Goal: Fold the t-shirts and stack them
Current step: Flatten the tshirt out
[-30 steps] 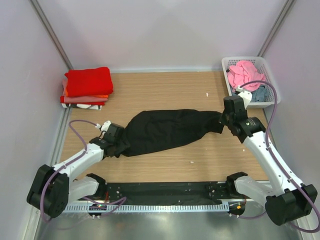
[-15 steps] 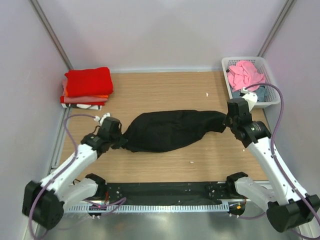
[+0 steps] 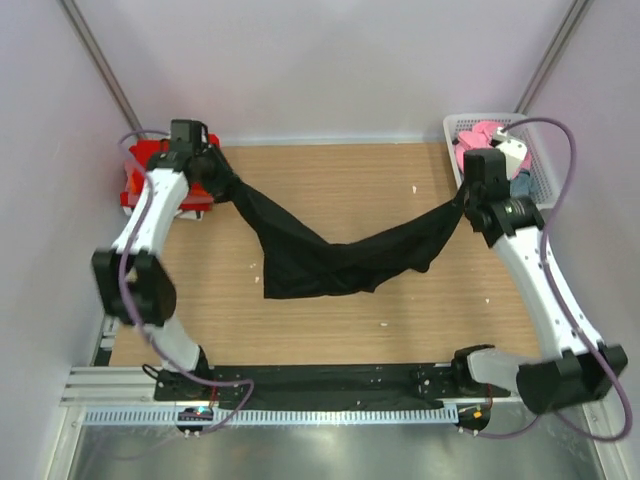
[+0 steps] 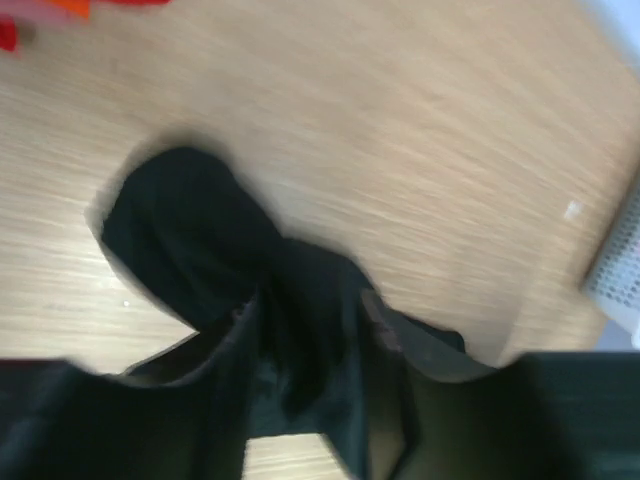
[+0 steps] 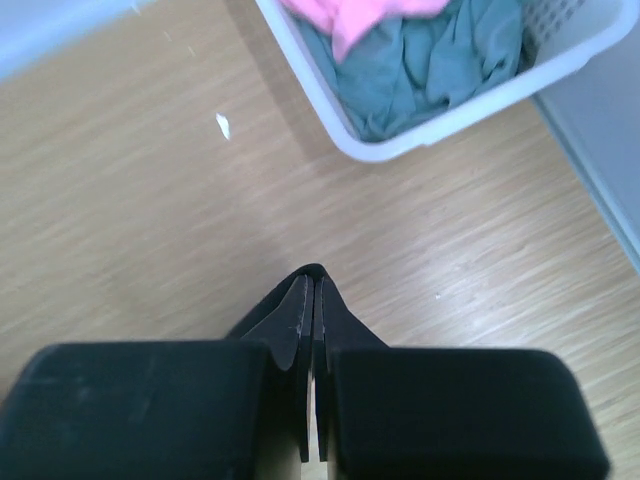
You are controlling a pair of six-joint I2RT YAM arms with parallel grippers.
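The black t-shirt (image 3: 320, 262) hangs stretched between both grippers, and its sagging middle rests on the wooden table. My left gripper (image 3: 216, 172) is partly open at the shirt's left end, raised at the far left beside the folded stack with a red shirt (image 3: 150, 158) on top. In the left wrist view the black cloth (image 4: 190, 240) trails down from the jaws, blurred. My right gripper (image 3: 466, 198) is shut on the right end near the basket. In the right wrist view its closed gripper (image 5: 312, 300) pinches a thin black fold.
A white lattice basket (image 3: 541, 170) stands at the back right and holds a pink shirt (image 3: 478, 135) and a grey-blue shirt (image 5: 430, 70); its rim (image 5: 440, 125) shows in the right wrist view. Grey walls close in the table on three sides.
Both grippers rose and moved back with the black shirt. The left swung far back-left to the red stack, the right toward the basket. The shirt went from lying bunched to hanging stretched.
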